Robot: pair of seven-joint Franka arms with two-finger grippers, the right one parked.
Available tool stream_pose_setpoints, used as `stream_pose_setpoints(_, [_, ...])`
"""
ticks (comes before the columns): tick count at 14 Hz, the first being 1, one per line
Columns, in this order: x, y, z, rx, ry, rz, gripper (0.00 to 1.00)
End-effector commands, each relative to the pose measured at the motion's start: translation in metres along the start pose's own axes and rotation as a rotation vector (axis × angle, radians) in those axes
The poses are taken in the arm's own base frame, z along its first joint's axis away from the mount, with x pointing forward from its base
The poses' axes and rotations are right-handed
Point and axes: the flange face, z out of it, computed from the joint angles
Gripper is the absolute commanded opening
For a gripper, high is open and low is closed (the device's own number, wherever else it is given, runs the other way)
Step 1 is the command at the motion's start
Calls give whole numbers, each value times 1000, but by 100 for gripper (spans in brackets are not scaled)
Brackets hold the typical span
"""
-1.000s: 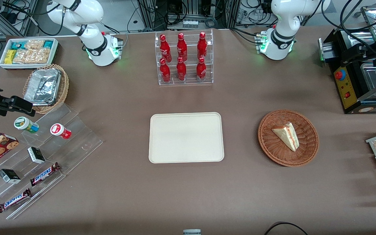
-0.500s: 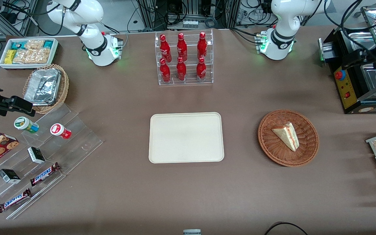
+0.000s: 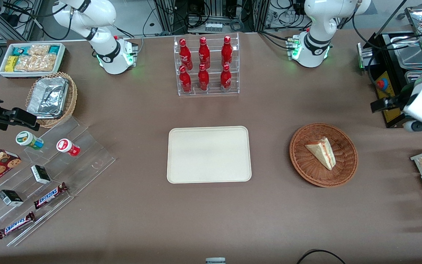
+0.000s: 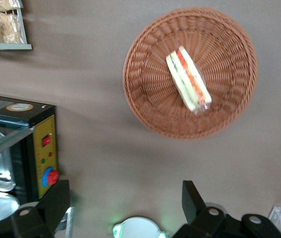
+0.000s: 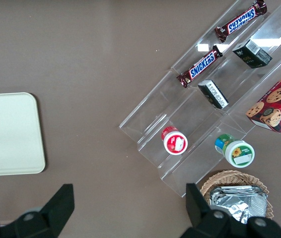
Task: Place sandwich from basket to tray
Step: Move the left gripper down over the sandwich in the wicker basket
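The sandwich [image 3: 321,151] is seen lying in the basket [image 3: 344,172], on its side, with the red and green filling layers visible along one edge in the left wrist view [image 4: 189,79]. The basket [image 4: 150,106] rests on the brown bench [image 3: 269,212], toward the working arm's end. The tray [image 3: 208,154] is set flat on the bench beside the basket, well apart from it, with nothing on it. The end effector [image 4: 125,206] is held high above the bench, off the basket's rim and farther from the front camera than the basket; in the front view it [image 3: 381,104] appears in front of the black machine with a yellow panel [image 3: 388,106]. Its two dark fingers [image 4: 56,201] are spread wide apart and nothing is gripped between them. A clear rack of red bottles [image 3: 206,66] stands farther from the front camera than the tray.
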Motion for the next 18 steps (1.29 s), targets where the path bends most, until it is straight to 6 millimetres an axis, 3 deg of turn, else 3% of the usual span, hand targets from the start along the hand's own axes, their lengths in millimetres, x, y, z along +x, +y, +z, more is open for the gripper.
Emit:
stream_pose_setpoints(1, [0,10,38,-3,32,-111,99])
stream_pose_setpoints(5, [7,24,88,-27,83,-226,100])
stream_pose_setpoints(13, [21,53,152,-139,183,-403,99])
stream_pose_setpoints(18, [20,101,185,-186,239,-436,99])
